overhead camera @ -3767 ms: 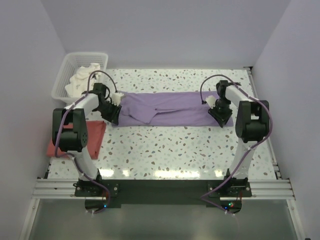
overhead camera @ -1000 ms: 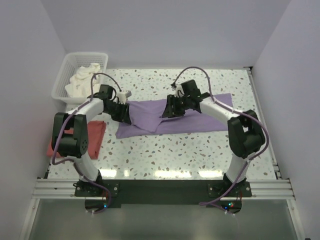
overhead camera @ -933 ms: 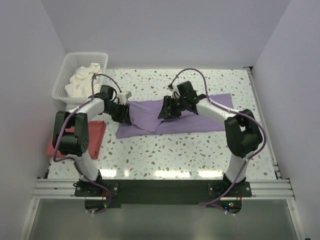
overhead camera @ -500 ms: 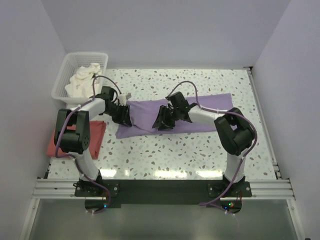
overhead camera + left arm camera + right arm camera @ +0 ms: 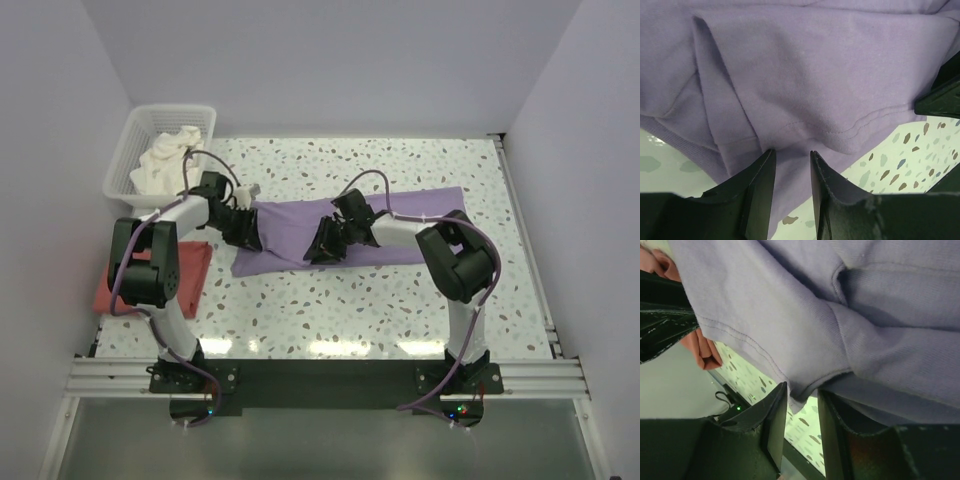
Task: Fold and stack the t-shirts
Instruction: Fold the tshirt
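The lilac t-shirt (image 5: 400,225) lies in a long band across the middle of the table, its left part folded over. My left gripper (image 5: 248,232) sits at the shirt's left end. In the left wrist view its jaws (image 5: 790,152) stand a little apart over folded lilac cloth (image 5: 815,75). My right gripper (image 5: 322,245) is at the shirt's near edge, mid-length. In the right wrist view a bunched lilac hem (image 5: 790,300) hangs between its parted fingers (image 5: 802,387). The coral-red t-shirt (image 5: 195,265) lies folded at the table's left edge, partly under the left arm.
A white lattice basket (image 5: 125,150) holding white cloth (image 5: 165,160) stands at the back left corner. White walls close in the speckled table (image 5: 350,300) on three sides. The two arms reach toward each other over the shirt.
The right gripper has slid left and nearer along the shirt, from its right end to its near edge, and its jaws have narrowed. The left gripper has barely moved.
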Motion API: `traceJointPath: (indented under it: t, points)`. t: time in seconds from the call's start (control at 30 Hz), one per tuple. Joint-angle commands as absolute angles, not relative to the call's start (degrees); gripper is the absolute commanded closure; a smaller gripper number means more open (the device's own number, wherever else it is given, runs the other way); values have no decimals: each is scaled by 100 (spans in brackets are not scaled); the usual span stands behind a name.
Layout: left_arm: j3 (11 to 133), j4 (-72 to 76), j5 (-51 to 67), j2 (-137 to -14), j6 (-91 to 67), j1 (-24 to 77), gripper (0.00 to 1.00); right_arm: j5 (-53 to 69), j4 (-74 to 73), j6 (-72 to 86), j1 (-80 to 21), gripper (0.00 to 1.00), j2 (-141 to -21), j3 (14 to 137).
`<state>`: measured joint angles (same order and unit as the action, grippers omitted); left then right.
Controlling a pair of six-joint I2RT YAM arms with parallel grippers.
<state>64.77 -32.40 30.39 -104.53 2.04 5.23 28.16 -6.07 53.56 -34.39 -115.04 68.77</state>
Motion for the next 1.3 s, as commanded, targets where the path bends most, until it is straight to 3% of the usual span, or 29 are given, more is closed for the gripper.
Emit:
traceJointPath:
  t: [0.0, 0.27, 0.53, 1.13, 1.27]
  points:
    - [6741, -3164, 3067, -10336, 53, 387, 61, 3067, -229, 5616, -3463, 67, -11444, 6891]
    - [6926, -3234, 3252, -10468, 44, 325, 60, 3225, -158, 5687, -3463, 79, -11426, 6847]
    - [6987, -3269, 3208, -10652, -193, 325, 60, 3217, -246, 5634, -3437, 99, -11461, 6838]
    - [6768, -3252, 2654, -10758, -246, 325, 59, 3226, -378, 5555, -3366, 100, -11531, 6917]
    - [6759, -3208, 3110, -10784, -229, 325, 66, 3243, -378, 5546, -3357, 100, -11540, 6934]
